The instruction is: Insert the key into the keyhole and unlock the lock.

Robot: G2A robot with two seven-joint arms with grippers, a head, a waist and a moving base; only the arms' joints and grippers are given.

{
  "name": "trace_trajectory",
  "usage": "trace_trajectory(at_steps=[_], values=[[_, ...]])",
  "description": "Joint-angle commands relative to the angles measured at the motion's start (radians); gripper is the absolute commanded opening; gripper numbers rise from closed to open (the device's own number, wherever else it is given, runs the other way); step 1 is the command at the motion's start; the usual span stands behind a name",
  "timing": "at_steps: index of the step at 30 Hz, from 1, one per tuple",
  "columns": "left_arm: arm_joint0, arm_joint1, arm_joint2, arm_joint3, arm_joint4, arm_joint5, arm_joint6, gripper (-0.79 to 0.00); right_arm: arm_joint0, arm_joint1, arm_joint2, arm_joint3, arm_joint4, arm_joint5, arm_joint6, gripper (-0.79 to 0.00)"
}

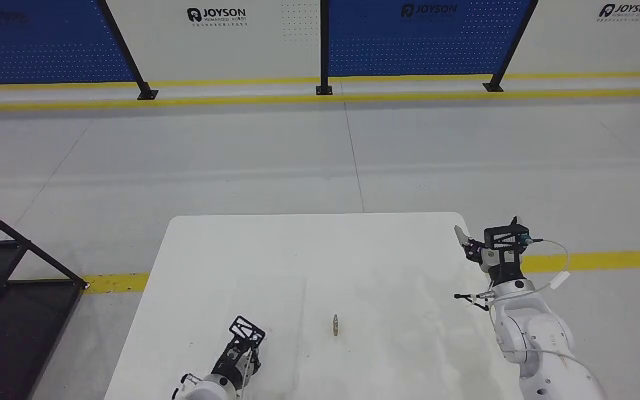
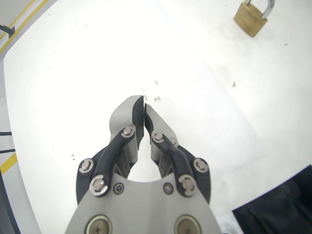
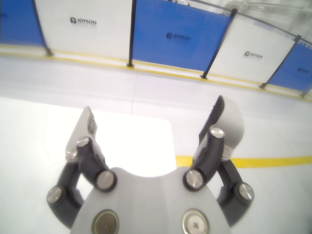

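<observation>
White bench (image 1: 300, 250) held one brass padlock (image 2: 251, 21), left gripper (image 2: 144, 104) pressed together nearby, right gripper (image 3: 153, 104) spread by the edge.

From above, the lock (image 1: 336, 324) is showing too small to make out; my left arm (image 1: 213, 386) is being cut off by the bottom edge.

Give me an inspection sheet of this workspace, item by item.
Surface: white table, with a few dark specks on it.
Job's things: brass padlock on the table, shackle looks shut.
Clutter: nothing seen.
Grippers: left gripper shut, nothing visible between the pads; right gripper open, holding nothing, at the table's far right corner.
Cables: pale cable looped at the right arm's wrist.
Surroundings: blue and white fence panels, yellow floor lines.
</observation>
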Motion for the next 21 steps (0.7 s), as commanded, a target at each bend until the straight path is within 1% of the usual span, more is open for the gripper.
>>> trace_trajectory(at_steps=[1,3,5,7,8,10,13,15,16,18,21], values=[[-0.001,0.001,-0.010,-0.005,-0.012,-0.011,-0.007,-0.785,0.000,0.000,0.000,0.000,0.000,0.000,0.000,0.000],[-0.004,0.002,-0.020,-0.011,-0.022,-0.013,-0.009,-0.785,0.000,0.000,0.000,0.000,0.000,0.000,0.000,0.000],[-0.006,0.002,-0.027,-0.019,-0.039,-0.014,0.016,-0.785,0.000,0.000,0.000,0.000,0.000,0.000,0.000,0.000],[-0.002,0.003,-0.040,-0.022,-0.057,-0.017,0.061,-0.785,0.000,0.000,0.000,0.000,0.000,0.000,0.000,0.000],[-0.002,0.004,-0.046,-0.032,-0.070,-0.030,0.109,-0.785,0.000,0.000,0.000,0.000,0.000,0.000,0.000,0.000],[0.004,0.006,-0.071,-0.022,-0.104,-0.048,0.181,-0.785,0.000,0.000,0.000,0.000,0.000,0.000,0.000,0.000],[0.002,0.011,-0.103,-0.004,-0.165,-0.135,0.306,-0.785,0.000,0.000,0.000,0.000,0.000,0.000,0.000,0.000],[-0.009,0.016,-0.127,0.019,-0.208,-0.218,0.376,-0.785,0.002,0.000,0.001,0.002,-0.006,0.002,0.001,0.000],[-0.019,0.017,-0.139,0.025,-0.230,-0.251,0.417,-0.785,0.002,0.001,-0.002,0.007,-0.032,0.001,0.012,0.000],[-0.037,0.022,-0.154,0.047,-0.262,-0.352,0.500,-0.785,-0.002,-0.001,-0.018,0.006,-0.073,0.016,0.034,0.000],[-0.064,0.028,-0.176,0.080,-0.294,-0.457,0.610,-0.785,-0.032,-0.004,-0.055,-0.019,-0.118,0.014,0.047,0.000]])
